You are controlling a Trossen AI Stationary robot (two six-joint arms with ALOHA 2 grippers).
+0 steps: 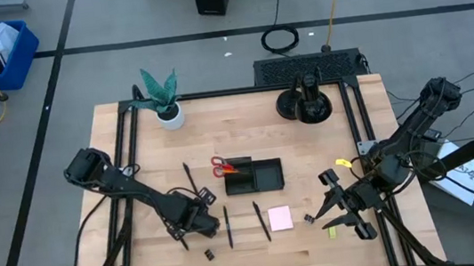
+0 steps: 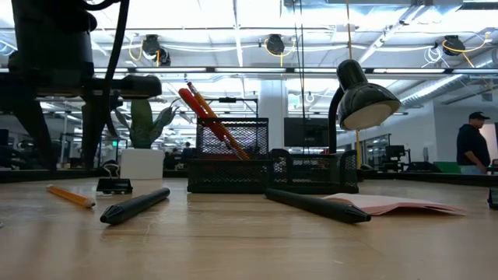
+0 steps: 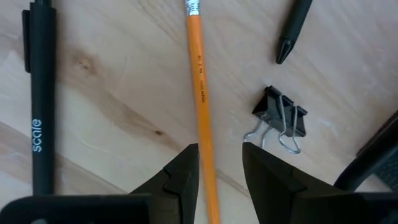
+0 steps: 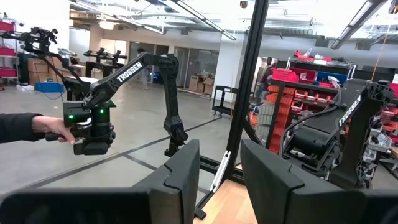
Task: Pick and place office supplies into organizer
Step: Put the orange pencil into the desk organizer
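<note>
Jaws on the left gripper [image 3: 220, 180] stand narrow, open, straddling the near end of a long orange wooden pencil [image 3: 200, 93] that lies flat on the light wooden table [image 1: 144, 260]; cannot tell whether the pads touch it, nothing is lifted. Small black binder clip with wire handles [image 3: 281, 118] lies just right of the pencil, a black pen with white lettering [image 3: 38, 106] well to its left, and the tip of another black pen [image 3: 292, 31] beyond the clip. In the high view this gripper sits at near left of the table, by a second tiny black clip [image 1: 209, 255].

Right gripper [image 1: 334, 201] hovers at near right, tilted up into the room; jaws part-open, holding nothing. Small yellow-green piece [image 1: 332, 230] lies on the table just beside it.

Between the arms: two black pens [image 1: 228, 226] and [image 1: 261, 221], then a square pink sticky-note pad [image 1: 280, 218].

Farther, mid-table: low black rectangular mesh organizer [image 1: 254, 177], with red-handled scissors [image 1: 221, 167] and an orange pencil leaning in its left compartment.

At the far edge stand a potted green plant in a white pot [image 1: 164, 99] to the left and a round black stand base [image 1: 304, 103] to the right.
</note>
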